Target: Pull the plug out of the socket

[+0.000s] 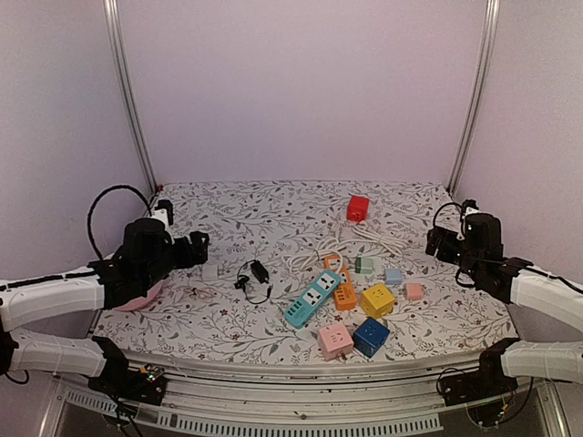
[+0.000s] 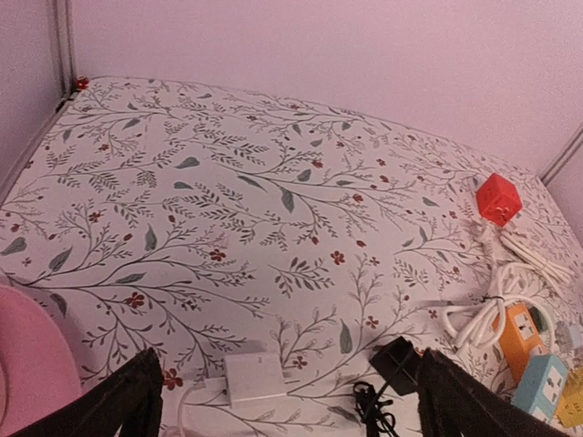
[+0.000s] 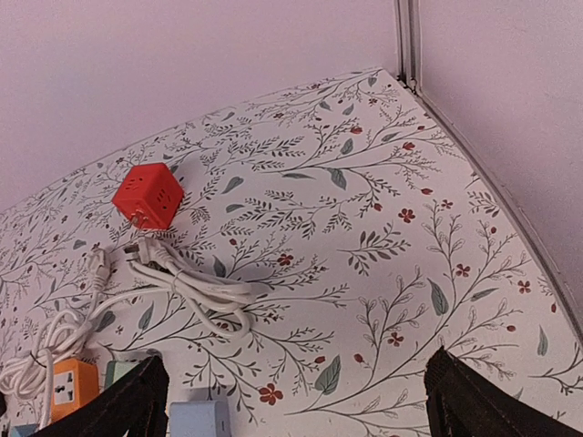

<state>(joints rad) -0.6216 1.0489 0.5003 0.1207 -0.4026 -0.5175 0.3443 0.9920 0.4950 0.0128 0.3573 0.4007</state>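
The teal power strip (image 1: pixel 310 299) lies on the flowered table (image 1: pixel 273 214), about in the middle and near the front edge. An orange socket block (image 1: pixel 344 294) sits just beside the strip, on its right. A white cord (image 1: pixel 364 238) lies in loops behind the strip. The things are too small to tell which plug is stuck in which socket.

Just left of the strip lies a black plug (image 1: pixel 260 270) with a thin black cord. A little white adapter (image 1: pixel 210 271) lies farther left. A pink cube (image 1: pixel 335 340) and a blue cube (image 1: pixel 371 336) sit in front of the strip. A yellow cube (image 1: pixel 377 299) sits to its right, past the orange block. A red cube (image 1: pixel 358 208) sits well behind the strip, near the back wall.

The left gripper (image 1: pixel 193 248) is well to the left of the strip, past the white adapter. Its fingers (image 2: pixel 127 405) are spread wide and hold nothing. The right gripper (image 1: pixel 437 241) is well to the right of the strip. Its fingers (image 3: pixel 132 401) are spread wide too, and they are empty.
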